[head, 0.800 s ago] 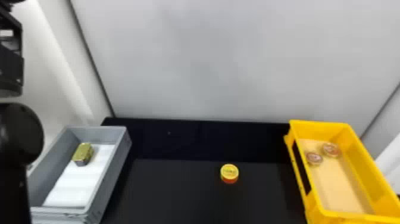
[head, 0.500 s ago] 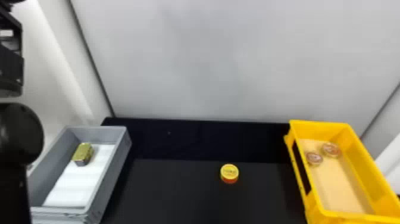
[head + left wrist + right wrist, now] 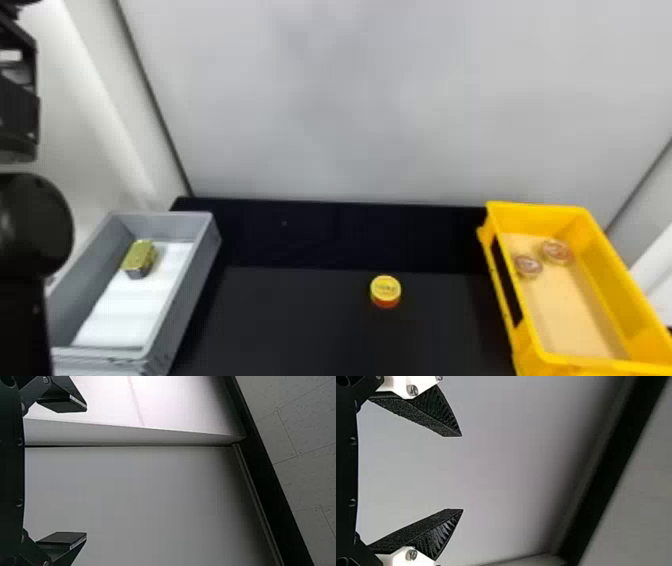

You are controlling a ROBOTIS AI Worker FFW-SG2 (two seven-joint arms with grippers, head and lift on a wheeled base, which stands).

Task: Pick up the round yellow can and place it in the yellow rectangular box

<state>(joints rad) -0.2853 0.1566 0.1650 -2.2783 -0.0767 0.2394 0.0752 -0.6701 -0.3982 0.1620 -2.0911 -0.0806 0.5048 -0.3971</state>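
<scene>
Between grey bin and yellow rectangular box, the yellow can sits well off both rims; left gripper and right gripper gape wide, empty.

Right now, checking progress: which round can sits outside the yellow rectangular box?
The yellow-topped round can, on the black table; two brownish ones lie inside.
</scene>
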